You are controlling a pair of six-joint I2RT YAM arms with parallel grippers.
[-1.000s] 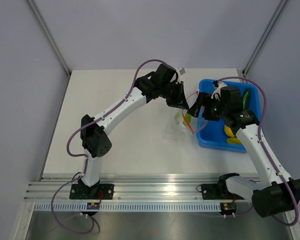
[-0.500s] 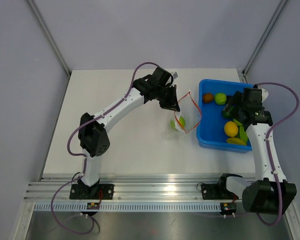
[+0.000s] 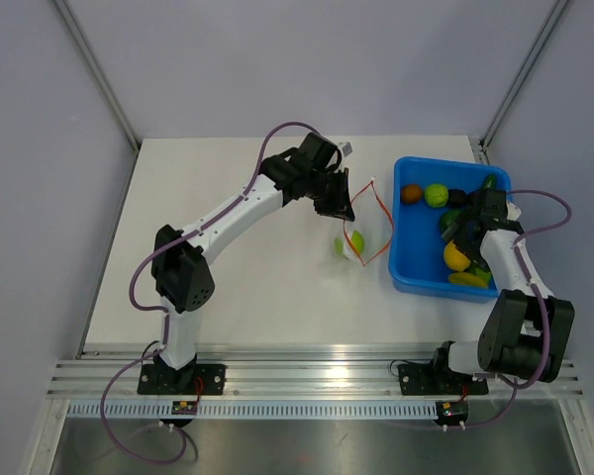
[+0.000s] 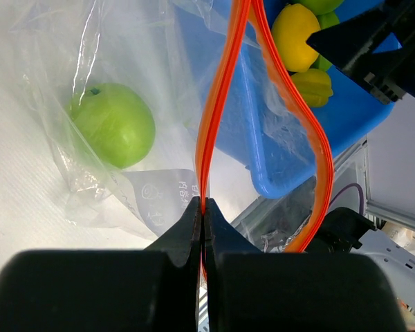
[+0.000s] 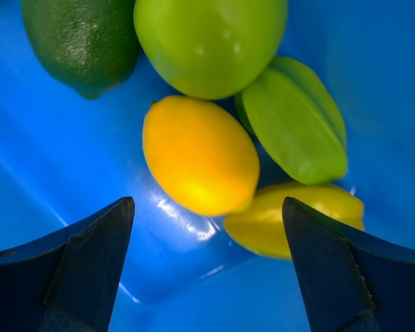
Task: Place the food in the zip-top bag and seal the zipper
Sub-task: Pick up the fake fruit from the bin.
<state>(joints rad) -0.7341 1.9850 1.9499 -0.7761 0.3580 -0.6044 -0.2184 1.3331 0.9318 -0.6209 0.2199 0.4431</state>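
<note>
The clear zip-top bag (image 3: 352,243) rests on the table with a green apple (image 4: 114,124) inside. Its red-orange zipper (image 4: 218,104) gapes in a loop. My left gripper (image 4: 204,204) is shut on one side of the zipper strip and holds the mouth up. My right gripper (image 5: 207,204) is open, low inside the blue tray (image 3: 404,269), with its fingertips either side of a yellow lemon (image 5: 200,155). A green starfruit (image 5: 297,124), a yellow starfruit (image 5: 297,221), a dark lime (image 5: 83,41) and a light green fruit (image 5: 207,41) lie beside it.
The blue tray's left wall (image 4: 277,159) stands just right of the bag's mouth. A brown fruit (image 3: 412,194) and a green one (image 3: 436,194) lie at the tray's far end. White table (image 3: 228,287) stretches left of the bag.
My right gripper left the bag's mouth, swung right and came down into the tray, opening a little wider. The green apple now sits in the bag. My left gripper kept its hold.
</note>
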